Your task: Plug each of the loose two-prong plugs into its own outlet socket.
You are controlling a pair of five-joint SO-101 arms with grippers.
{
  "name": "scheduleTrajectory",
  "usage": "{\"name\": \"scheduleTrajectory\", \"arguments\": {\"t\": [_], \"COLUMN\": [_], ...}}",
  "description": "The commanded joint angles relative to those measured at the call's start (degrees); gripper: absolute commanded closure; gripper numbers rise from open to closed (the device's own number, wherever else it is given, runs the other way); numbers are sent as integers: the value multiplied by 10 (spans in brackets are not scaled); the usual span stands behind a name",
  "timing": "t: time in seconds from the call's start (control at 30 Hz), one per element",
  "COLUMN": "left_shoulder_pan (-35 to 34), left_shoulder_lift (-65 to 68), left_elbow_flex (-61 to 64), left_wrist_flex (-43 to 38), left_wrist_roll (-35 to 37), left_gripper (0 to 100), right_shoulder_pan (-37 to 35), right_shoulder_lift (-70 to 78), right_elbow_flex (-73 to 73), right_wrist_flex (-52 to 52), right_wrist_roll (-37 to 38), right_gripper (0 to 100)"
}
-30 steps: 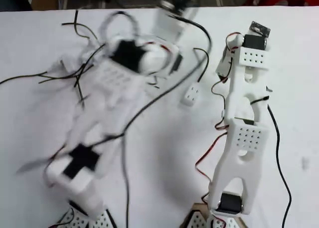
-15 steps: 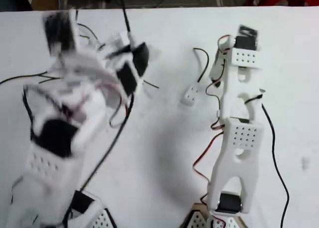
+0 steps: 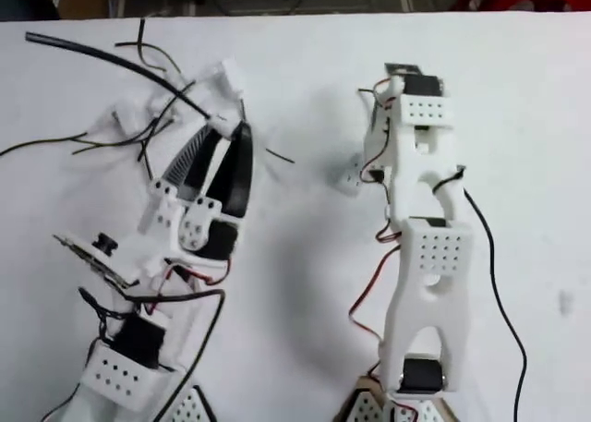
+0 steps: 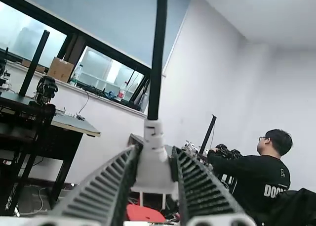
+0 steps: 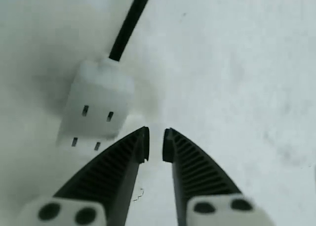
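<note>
Between the jaws of my left gripper (image 4: 155,154) | two-prong plug (image 4: 154,171) is sitting clamped, black cord (image 4: 157,53) running out past the fingertips | I am holding my right gripper (image 5: 154,137) narrowly parted, empty, just beside outlet socket (image 5: 96,107) lying on table (image 5: 237,63).

The high camera looked down over the table (image 3: 286,330), the left wrist camera faced up into the room, and the right one sat close above the outlet socket (image 5: 96,105), which the high view shared.
</note>
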Motion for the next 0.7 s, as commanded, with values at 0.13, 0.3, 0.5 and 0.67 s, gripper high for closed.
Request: {"name": "scheduleTrajectory", "arguments": {"t": [0.13,0.3,0.5,0.67], "left_shoulder_pan": [-3,-1,29,44], "left_shoulder_lift": [-14,-14,-14,-14], "left_elbow_flex": [26,59,94,98], "left_wrist_flex": [-17,-18,-25,-104], "left_wrist_roll": [-10,-11,-5,170], "left_gripper": [976,976,976,977], "right_shoulder_pan": [-39,-30,-27,-36], "right_shoulder_lift": [-127,-129,-131,-136], "right_elbow_flex": [84,109,136,136], "right_wrist_flex": [3,-10,-22,-12], "right_wrist_roll": [45,44,44,44], "right_gripper": [981,981,981,981]}}
